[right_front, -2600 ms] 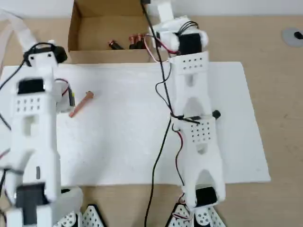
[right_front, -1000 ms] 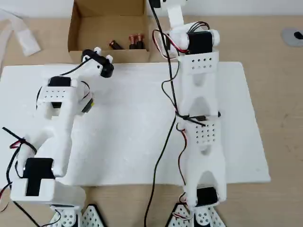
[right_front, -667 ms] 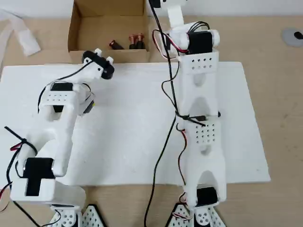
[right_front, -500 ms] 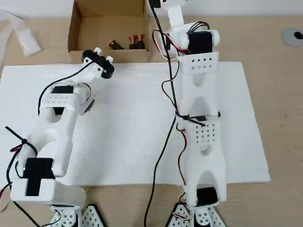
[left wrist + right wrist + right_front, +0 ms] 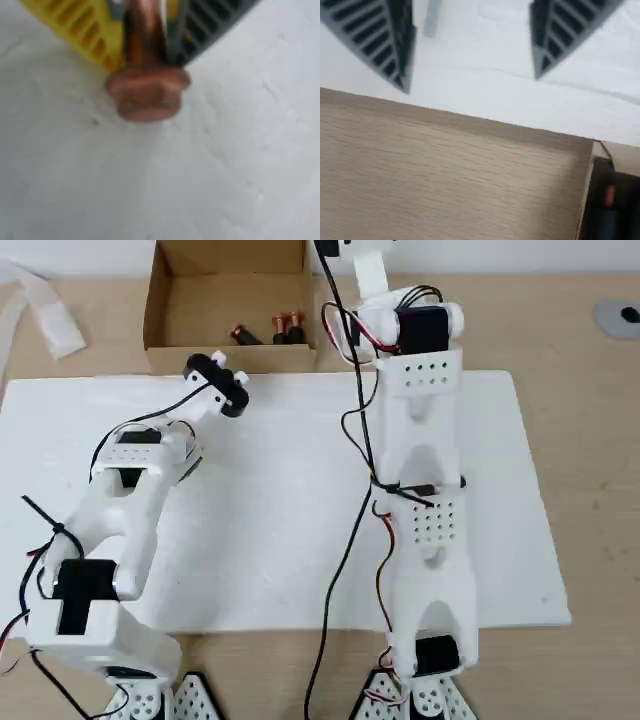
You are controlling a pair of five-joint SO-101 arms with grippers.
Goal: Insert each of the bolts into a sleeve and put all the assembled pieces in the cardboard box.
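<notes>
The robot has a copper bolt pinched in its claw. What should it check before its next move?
1. Grip is firm: the left gripper is shut on the copper bolt, with the head poking out past the tips. Ok.
2. Bolt sits in a sleeve: the grip hides the shaft. Cannot tell.
3. Bolt is over the cardboard box: the left arm is over the white mat, short of the box. Not ok.
4. Room in the box: the pieces lie at one side and the rest of the floor is bare. Ok.
5. Other claw is free: the right gripper is open and empty. Ok.
</notes>
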